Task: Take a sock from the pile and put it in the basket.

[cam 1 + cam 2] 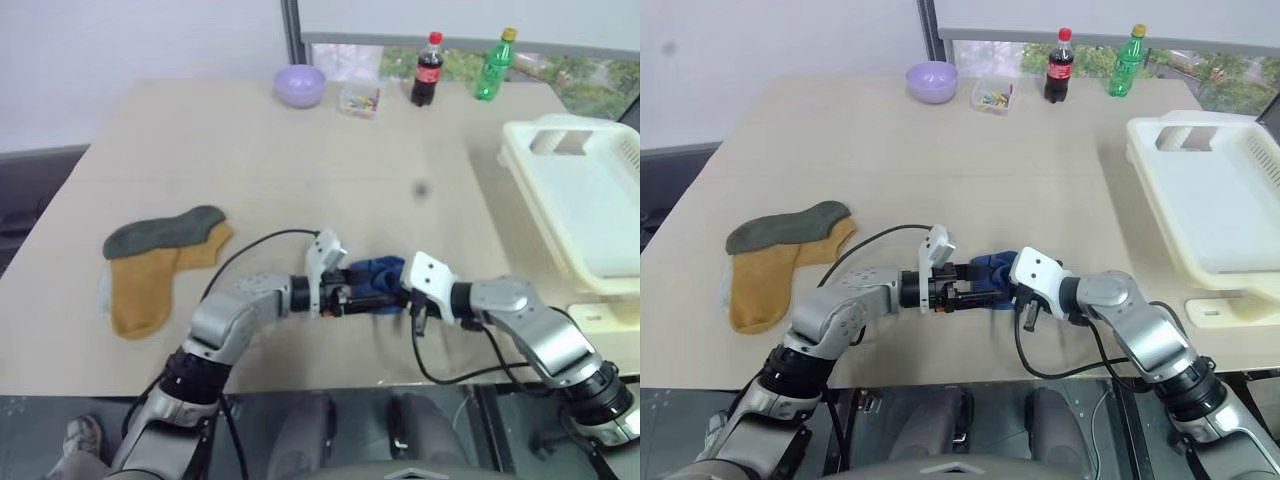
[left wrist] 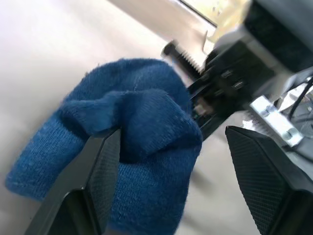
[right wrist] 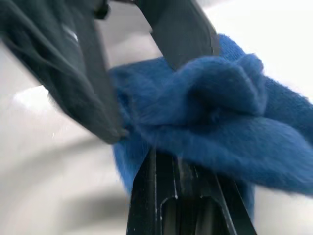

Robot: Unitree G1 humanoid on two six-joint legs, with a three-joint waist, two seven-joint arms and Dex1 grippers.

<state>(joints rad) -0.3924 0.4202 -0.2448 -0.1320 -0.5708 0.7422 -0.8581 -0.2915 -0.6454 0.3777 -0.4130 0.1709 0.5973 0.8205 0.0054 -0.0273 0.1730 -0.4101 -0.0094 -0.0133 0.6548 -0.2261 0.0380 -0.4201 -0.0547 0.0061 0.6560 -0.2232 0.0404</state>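
Far left of the table (image 1: 250, 150): what is left of the pile (image 1: 160, 265), a dark grey-green sock lying partly over a mustard orange one, both flat and untouched, well apart from either arm.

Near middle, by the table's near edge: the two grippers meet tip to tip over a bunched blue sock (image 1: 378, 280). The left gripper (image 1: 345, 296) reaches in from the left with its jaws apart; in the left wrist view one finger (image 2: 100, 171) presses against the sock's side while the other finger (image 2: 266, 181) stands clear of the cloth. It brackets the sock without pinching it. The right gripper (image 1: 403, 297) comes from the right, jaws together and clamped on the blue sock; the right wrist view shows the fabric (image 3: 220, 122) folded over its closed fingers. Judgement: the sock looks to be between hands, the right holding it steady so the left can either take it or let go. Whether the sock rests on the table or hangs just above it, I cannot tell.

Far edge, middle to right: a lilac bowl (image 1: 300, 85), a small clear box (image 1: 359, 99), a cola bottle (image 1: 427, 70), a green bottle (image 1: 494, 66), none in the way.

Far right: the basket (image 1: 540, 150), cream-white, open side up, beside the table. The right arm is the nearer one for the drop, which would explain its grip.
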